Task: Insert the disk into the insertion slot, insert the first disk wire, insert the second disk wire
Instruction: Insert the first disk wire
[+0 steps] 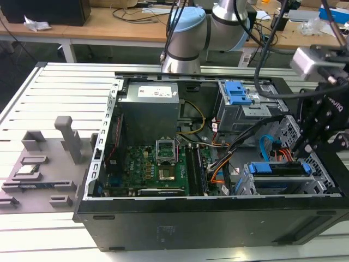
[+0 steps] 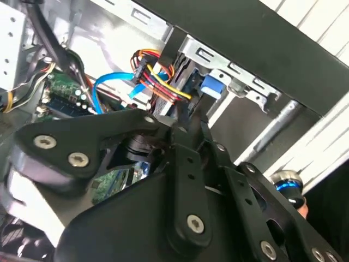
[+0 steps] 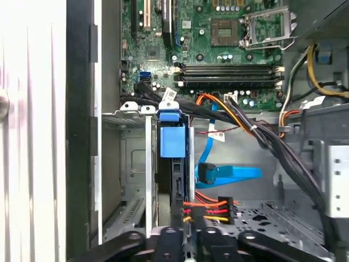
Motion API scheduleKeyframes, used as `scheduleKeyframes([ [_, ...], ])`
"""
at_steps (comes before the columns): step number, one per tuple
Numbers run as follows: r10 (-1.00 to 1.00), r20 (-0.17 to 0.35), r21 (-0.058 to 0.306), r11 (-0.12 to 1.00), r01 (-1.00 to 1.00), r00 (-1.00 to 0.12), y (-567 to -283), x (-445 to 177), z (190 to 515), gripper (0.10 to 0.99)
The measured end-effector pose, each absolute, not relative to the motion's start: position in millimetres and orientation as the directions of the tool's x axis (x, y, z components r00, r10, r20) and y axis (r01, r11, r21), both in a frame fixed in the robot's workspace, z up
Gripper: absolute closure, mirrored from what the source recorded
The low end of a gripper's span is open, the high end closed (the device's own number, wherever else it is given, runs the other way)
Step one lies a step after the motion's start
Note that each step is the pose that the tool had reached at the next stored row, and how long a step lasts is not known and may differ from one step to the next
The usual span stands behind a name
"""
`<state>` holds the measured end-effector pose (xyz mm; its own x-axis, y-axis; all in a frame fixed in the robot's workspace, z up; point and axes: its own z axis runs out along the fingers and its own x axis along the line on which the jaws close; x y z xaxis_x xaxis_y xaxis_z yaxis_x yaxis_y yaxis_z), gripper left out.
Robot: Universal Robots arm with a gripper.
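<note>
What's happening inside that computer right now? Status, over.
Gripper low at the orange-red wire bundle, beside the disk. Disk sits in the insertion slot. Light blue cable loops alongside; its plug's connection unclear.

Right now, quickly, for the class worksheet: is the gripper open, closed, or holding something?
Gripper: cannot be told whether open or closed; it sits right at the first disk wire, beside the disk in the insertion slot.

Worktop (image 1: 54,87): silver slotted metal. Beyond its far edge: wooden desks (image 1: 109,24) strewn with cables (image 1: 133,13); dark floor (image 1: 24,52).
</note>
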<state>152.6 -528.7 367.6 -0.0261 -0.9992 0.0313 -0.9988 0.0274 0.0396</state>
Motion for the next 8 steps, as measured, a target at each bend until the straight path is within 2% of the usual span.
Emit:
scheduleKeyframes([
  [2, -0.999, 0.031, 0.04, 0.027, -0.999, -0.026, -528.1, 152.6, 379.5, 0.98],
  [8, -0.999, 0.031, 0.04, 0.027, -0.999, -0.026, -528.1, 152.6, 392.4, 0.98],
])
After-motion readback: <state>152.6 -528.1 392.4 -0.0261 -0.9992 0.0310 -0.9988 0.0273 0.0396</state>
